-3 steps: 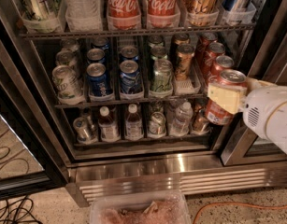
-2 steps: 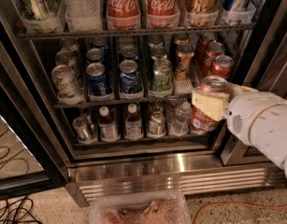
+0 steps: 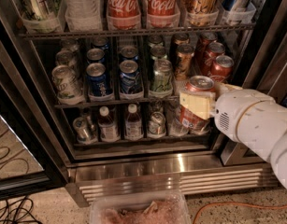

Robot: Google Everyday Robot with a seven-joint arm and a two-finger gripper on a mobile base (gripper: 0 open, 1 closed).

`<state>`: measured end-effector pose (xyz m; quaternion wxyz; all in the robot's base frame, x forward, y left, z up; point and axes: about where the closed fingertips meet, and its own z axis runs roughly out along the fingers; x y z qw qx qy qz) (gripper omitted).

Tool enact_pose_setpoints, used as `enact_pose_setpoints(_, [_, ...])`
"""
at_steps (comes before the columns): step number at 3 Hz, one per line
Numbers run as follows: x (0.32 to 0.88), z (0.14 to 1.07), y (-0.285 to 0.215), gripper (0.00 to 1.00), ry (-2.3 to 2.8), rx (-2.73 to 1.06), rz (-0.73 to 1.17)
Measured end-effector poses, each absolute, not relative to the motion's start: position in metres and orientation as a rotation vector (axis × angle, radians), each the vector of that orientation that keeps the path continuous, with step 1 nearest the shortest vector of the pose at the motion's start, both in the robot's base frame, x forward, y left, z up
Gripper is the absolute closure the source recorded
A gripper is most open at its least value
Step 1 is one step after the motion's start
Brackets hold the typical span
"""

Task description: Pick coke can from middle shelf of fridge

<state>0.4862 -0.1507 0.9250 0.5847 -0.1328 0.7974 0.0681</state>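
A red coke can (image 3: 197,96) with a silver top is held in my gripper (image 3: 199,105), whose cream pad (image 3: 195,104) crosses the can's front. The can hangs upright in front of the fridge (image 3: 147,164), just below the right end of the middle shelf (image 3: 105,100). My white arm comes in from the right. Three more red cans (image 3: 221,67) stand in a row at the shelf's right end. The gripper is shut on the can.
The middle shelf also holds blue, green, white and bronze cans. Coca-Cola cans (image 3: 142,3) stand on the rack above, small capped bottles (image 3: 132,123) on the rack below. A clear plastic tub (image 3: 140,210) sits on the floor by the steel grille. An orange cable (image 3: 241,208) lies at right.
The arm has moved left and a little down with the coke can in its grip, carrying it away from the shelf's right end.
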Motion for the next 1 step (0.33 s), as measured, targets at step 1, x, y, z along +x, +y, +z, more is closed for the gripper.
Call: enact_pose_setpoints(1, [0.4862, 0.925, -0.1507, 1.0, 1.86, -0.31, 0.159])
